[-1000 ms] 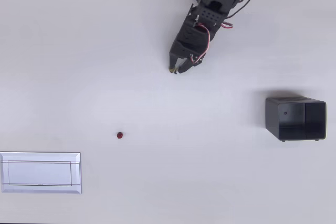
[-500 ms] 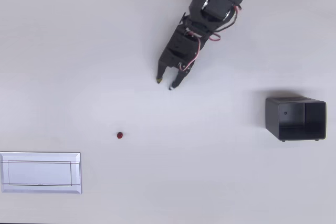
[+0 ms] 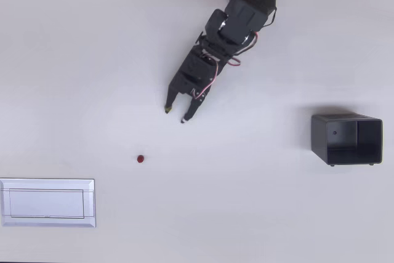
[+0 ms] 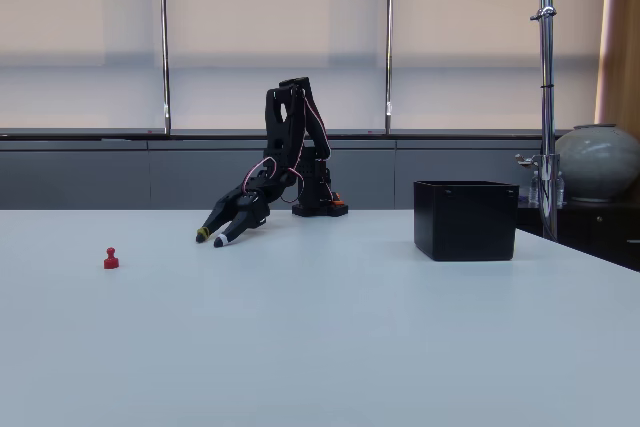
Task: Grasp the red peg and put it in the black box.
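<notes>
One red peg (image 3: 141, 159), one black box (image 3: 346, 139), one white tray (image 3: 47, 202).

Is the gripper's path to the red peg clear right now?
Probably yes. The gripper is open, aimed toward the red peg, with only bare table between them; the white tray lies off to the side.

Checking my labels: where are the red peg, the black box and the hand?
red peg (image 3: 141, 159), overhead view, its round top.
black box (image 3: 346, 140), overhead view, its hollow inside.
hand (image 3: 175, 114), overhead view, midway between its fingertips.
</notes>
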`<control>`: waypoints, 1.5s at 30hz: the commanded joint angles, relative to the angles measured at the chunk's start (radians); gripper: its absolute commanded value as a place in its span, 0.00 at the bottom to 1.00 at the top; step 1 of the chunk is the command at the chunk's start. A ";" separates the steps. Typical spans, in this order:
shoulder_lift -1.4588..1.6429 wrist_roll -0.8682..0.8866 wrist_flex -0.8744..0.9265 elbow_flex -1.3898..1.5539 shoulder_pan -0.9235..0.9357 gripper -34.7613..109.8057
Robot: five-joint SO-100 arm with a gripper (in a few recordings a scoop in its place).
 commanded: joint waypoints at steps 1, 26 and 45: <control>0.055 -0.012 -0.005 0.124 0.025 0.36; 0.225 -0.063 0.419 0.666 0.052 0.36; 0.400 -0.063 0.495 0.957 0.012 0.36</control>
